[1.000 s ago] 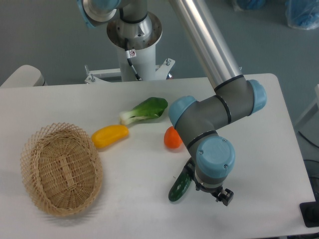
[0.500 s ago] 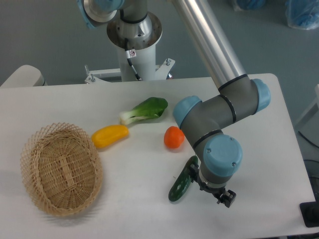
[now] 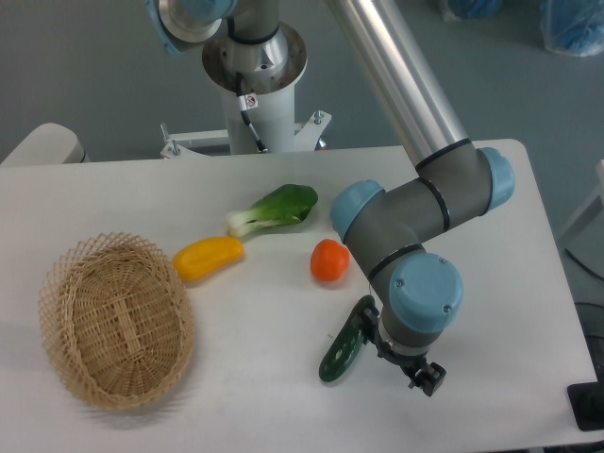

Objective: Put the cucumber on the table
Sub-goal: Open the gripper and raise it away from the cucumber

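Observation:
The dark green cucumber lies slanted on the white table, just below the orange fruit. My gripper points straight down beside the cucumber's upper right end. The blue-capped wrist hides most of the gripper. Its black fingers show below the wrist; they are wide open, but I cannot tell whether they touch the cucumber.
A wicker basket sits at the left. A yellow pepper, a bok choy and an orange fruit lie mid-table. The arm's base stands behind the far edge.
The wrist has shifted a little to the right and down, uncovering more of the cucumber's upper end. The cucumber has stayed where it was.

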